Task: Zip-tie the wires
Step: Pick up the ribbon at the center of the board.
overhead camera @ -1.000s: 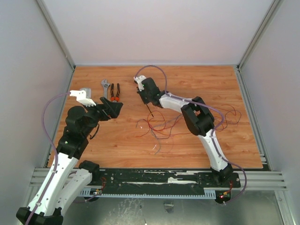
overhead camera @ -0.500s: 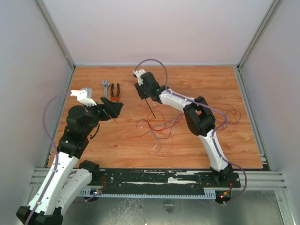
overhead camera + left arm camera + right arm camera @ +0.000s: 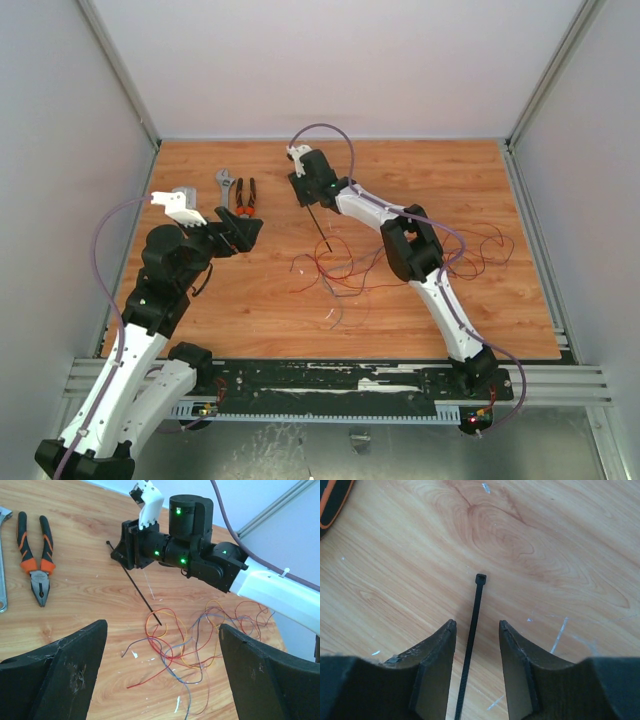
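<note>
Right gripper (image 3: 476,623): narrowly parted, astride the zip tie (image 3: 478,587), with a gap either side and nothing clamped. Seemingly lined up lengthwise for a pinch on the strip. Head pointing past the fingertips, tail reaching the wires (image 3: 185,640), presumably placed there for threading. Left gripper (image 3: 162,626): spread wide, empty, hovering near the tangle, likely waiting to assist. Pliers (image 3: 37,555): off to the side.

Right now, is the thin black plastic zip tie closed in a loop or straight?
Straight. The thin black plastic zip tie is one unbent line; nothing goes through its little square head.
</note>
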Tool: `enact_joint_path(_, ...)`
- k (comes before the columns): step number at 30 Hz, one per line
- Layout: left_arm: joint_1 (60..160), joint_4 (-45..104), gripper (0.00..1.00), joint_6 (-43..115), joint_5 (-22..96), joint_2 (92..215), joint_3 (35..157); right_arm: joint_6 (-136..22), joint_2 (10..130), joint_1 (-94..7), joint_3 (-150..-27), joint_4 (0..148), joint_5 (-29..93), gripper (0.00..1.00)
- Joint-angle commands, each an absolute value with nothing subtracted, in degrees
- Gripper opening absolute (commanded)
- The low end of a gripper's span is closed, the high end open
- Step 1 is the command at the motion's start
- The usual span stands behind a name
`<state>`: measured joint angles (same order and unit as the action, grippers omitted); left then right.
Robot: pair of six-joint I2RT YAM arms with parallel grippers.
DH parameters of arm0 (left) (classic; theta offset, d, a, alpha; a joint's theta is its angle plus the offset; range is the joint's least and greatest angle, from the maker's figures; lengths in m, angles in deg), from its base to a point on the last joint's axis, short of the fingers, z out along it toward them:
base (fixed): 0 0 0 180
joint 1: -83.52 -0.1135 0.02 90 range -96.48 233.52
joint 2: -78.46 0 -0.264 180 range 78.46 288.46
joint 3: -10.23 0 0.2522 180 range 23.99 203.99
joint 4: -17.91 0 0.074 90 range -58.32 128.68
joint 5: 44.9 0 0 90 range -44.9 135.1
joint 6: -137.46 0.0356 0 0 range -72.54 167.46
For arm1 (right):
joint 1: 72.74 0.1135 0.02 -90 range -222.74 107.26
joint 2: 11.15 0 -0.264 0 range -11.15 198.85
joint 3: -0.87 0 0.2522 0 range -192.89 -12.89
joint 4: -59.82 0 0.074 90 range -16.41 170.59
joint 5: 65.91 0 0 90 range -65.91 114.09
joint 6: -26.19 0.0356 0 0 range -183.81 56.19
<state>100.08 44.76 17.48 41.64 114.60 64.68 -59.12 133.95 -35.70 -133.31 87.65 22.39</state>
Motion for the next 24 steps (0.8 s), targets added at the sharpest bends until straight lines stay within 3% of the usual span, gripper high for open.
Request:
enact_joint_path(1,99.61,44.4,0.98,18.54,42.52,114.59,65.17,-58.23,135.81,-35.56,-136.19,88.78,23.07,0.41)
enact_joint_path(7,99.62,44.59,0.98,18.74,42.57,114.49,65.29,-58.45,137.67,-35.57,-136.86,88.7,24.02,0.36)
enact_joint_path(20,99.52,44.76,0.98,18.86,41.02,114.13,65.62,-59.32,138.86,-35.87,-140.61,90.28,24.06,0.0)
enact_joint_path(24,99.53,44.34,0.98,18.76,40.3,114.14,65.45,-59.88,137.65,-36.39,-143.62,90.1,24.99,0.0)
